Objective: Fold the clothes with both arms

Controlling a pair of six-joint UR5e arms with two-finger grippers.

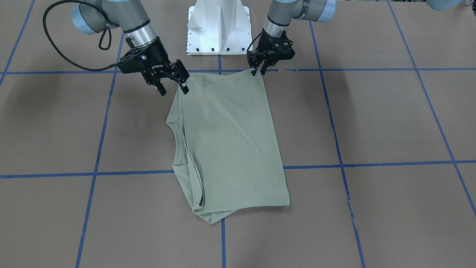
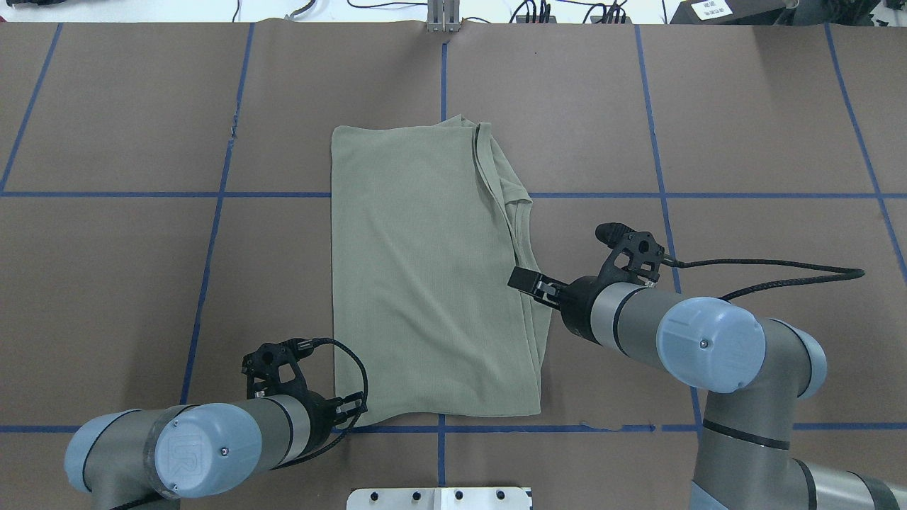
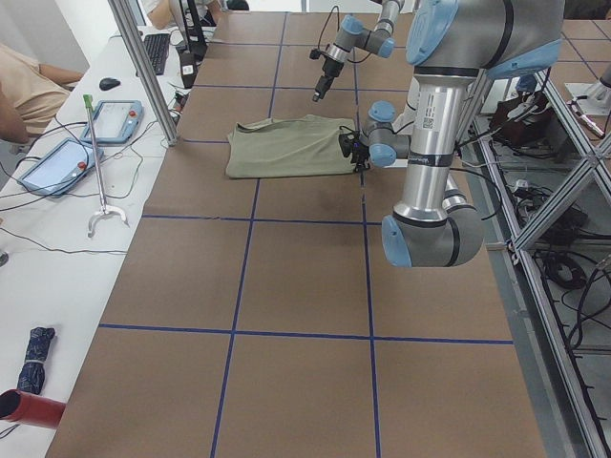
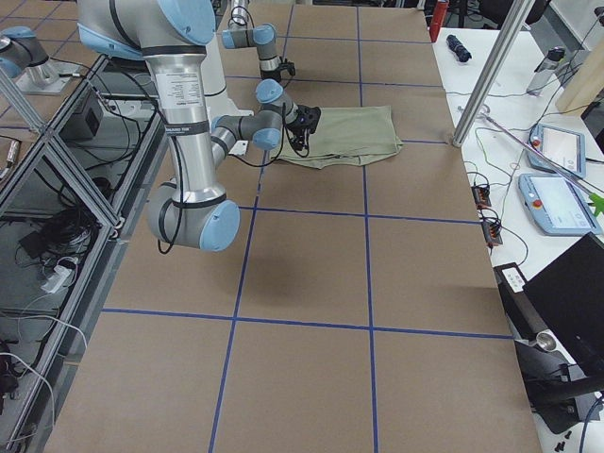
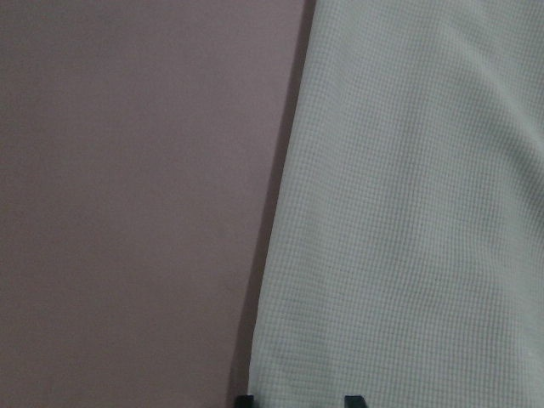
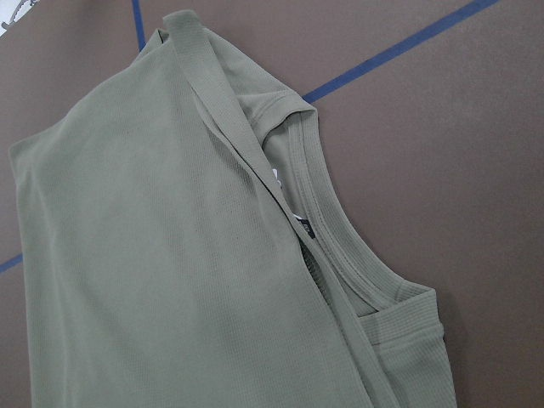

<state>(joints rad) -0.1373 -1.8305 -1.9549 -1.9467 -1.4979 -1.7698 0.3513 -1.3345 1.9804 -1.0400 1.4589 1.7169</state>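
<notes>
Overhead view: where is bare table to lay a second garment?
Free: the table squares left of the shirt, and the far-right squares beyond the black cable. Crowded: the shirt's near half, by the left tool and right tool.

Bright, even overhead light, no glare. Soft, broad shadows lie on the table (image 1: 390, 123) at both sides. Left wrist view is dim, shirt (image 5: 408, 212) washed pale, weave still sharp. Right wrist view is crisp. Side views lose fine detail.

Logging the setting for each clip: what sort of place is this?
Most likely a robotics lab: two robot arms at a table gridded with blue tape, control tablets and a keyboard on a side desk, a person beside it.
</notes>
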